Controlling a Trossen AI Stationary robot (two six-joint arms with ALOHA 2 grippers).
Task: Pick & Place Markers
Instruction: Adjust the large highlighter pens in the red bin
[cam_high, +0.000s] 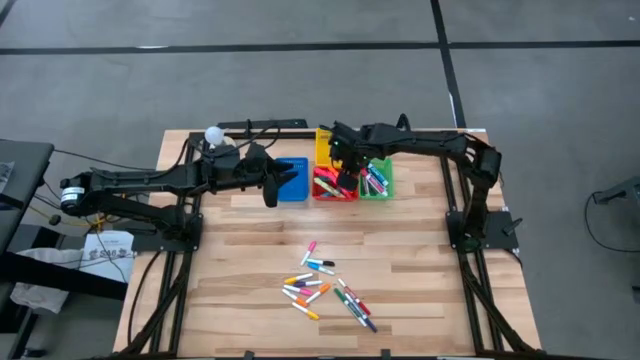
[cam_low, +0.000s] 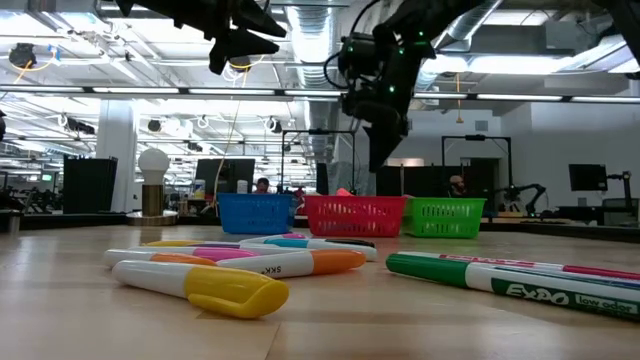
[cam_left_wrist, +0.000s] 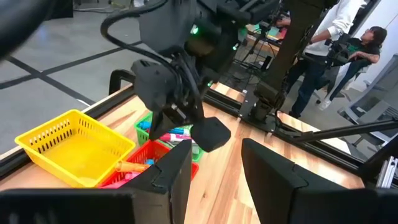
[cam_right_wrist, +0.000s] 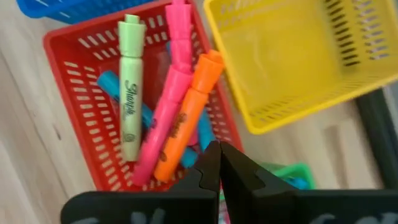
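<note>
The markers still loose lie scattered on the near middle of the wooden table, well apart from the bins along the far edge: blue bin, red bin, green bin in a row, with a yellow bin just beyond the red one. The right gripper hangs over the red bin with its fingers pressed together and nothing between them; below it (seen from its wrist) lie a pale green highlighter, a pink one and an orange one. The left gripper hovers high above the blue bin, fingers parted and empty.
</note>
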